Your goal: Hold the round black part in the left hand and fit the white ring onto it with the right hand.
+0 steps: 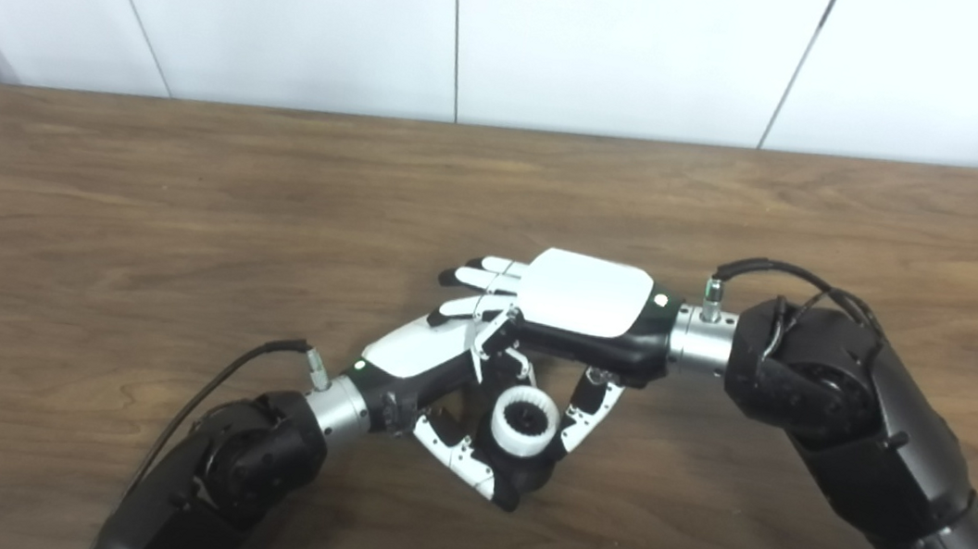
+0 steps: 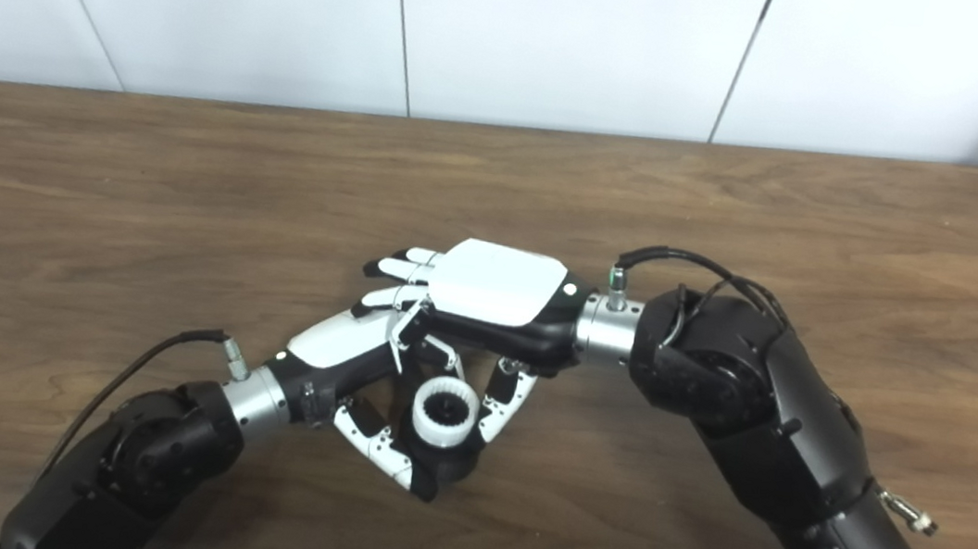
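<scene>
Nearest, above the table (image 1: pixel 88 197), the left hand (image 1: pixel 439 380) cradles the black part (image 1: pixel 520 474), with the white ring (image 1: pixel 524 421) seated on top. The right hand (image 1: pixel 583 309) arches over it, thumb at the ring's side; whether it grips is unclear. The ring looks light, rigid and toothed inside, so it is probably best pinched by its outer rim.

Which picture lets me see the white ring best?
The right eye view: the white ring faces the camera more squarely, so its toothed inside shows, held between both hands. The left eye view shows the same ring, a little more hemmed in by fingers.
</scene>
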You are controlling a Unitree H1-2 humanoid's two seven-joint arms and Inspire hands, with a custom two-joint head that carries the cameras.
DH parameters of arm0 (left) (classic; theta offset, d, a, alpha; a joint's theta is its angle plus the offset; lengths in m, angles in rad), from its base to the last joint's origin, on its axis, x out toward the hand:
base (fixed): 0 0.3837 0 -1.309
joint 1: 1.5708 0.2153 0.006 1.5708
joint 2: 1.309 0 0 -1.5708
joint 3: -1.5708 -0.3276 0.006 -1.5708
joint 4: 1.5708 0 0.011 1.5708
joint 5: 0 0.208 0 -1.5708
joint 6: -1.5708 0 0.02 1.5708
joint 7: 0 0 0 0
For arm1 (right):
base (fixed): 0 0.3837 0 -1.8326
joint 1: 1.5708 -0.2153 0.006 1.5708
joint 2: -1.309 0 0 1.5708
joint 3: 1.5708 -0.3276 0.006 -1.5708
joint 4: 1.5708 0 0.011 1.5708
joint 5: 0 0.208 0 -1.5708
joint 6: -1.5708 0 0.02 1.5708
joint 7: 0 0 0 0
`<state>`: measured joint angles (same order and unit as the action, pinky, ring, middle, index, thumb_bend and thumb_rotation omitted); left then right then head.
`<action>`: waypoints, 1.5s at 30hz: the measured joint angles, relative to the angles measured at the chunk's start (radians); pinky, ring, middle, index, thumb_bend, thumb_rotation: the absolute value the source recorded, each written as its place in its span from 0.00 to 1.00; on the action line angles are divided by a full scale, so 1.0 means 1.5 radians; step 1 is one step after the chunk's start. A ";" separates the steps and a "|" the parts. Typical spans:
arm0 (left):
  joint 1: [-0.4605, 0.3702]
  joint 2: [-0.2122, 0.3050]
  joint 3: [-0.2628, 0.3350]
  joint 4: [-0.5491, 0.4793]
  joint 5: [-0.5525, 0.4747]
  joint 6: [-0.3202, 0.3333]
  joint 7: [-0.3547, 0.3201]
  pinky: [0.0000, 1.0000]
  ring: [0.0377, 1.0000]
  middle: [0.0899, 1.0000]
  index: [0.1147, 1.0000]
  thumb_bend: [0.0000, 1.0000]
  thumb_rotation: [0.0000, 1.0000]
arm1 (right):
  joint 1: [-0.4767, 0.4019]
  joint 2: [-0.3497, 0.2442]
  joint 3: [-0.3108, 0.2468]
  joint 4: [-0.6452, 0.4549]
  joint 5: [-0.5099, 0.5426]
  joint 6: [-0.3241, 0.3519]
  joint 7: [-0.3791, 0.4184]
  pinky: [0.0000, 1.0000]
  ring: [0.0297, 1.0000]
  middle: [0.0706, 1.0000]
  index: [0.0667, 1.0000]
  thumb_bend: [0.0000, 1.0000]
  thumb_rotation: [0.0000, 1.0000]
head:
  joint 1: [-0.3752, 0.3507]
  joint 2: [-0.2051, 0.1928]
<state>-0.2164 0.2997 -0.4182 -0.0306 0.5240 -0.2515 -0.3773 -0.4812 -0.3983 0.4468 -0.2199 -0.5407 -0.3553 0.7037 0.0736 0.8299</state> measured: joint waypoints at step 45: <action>0.000 -0.003 0.015 0.000 0.012 0.000 -0.004 1.00 1.00 0.84 0.41 0.52 0.06 | 0.039 0.010 0.000 0.000 -0.014 0.001 -0.057 1.00 1.00 0.89 0.44 0.53 0.14 | -0.001 0.006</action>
<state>-0.2160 0.2959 -0.3963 -0.0312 0.5415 -0.2512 -0.3839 -0.4223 -0.3834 0.4475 -0.2201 -0.5620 -0.3536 0.6189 0.0721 0.8391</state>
